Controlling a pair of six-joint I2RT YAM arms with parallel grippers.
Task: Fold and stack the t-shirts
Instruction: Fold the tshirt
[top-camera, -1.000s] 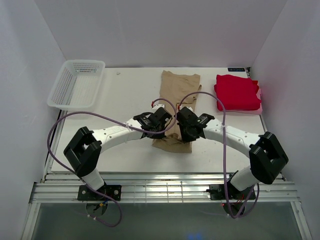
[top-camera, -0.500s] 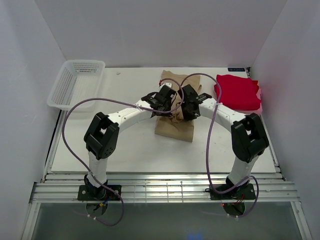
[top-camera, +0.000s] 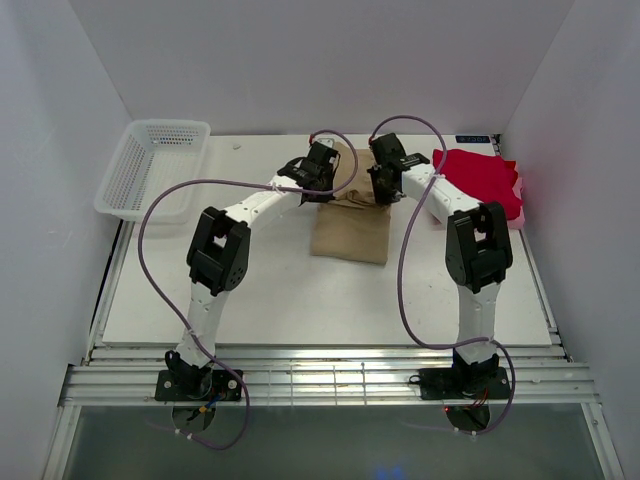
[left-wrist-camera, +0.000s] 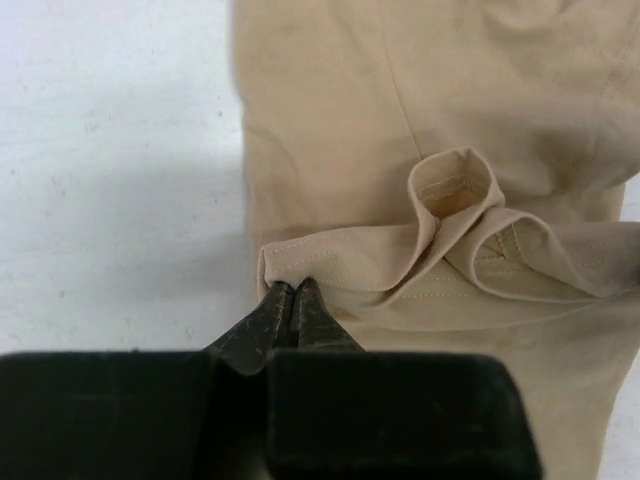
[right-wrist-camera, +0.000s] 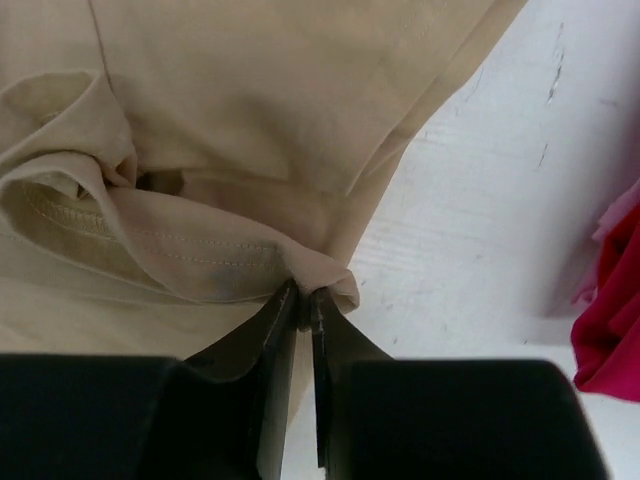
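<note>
Hem held over the tan t-shirt (top-camera: 350, 235)!
Left gripper (left-wrist-camera: 290, 292) and right gripper (right-wrist-camera: 302, 298) clamp its corners; best lowered level, edges aligned.

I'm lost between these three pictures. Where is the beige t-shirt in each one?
Top external: beige t-shirt at the table's middle, toward the back.
Left wrist: it fills the top and right; left gripper pinches its edge.
Right wrist: it fills the upper left; right gripper pinches its edge.
Shared landmark: red t-shirt, right of it in top and right wrist views.
</note>
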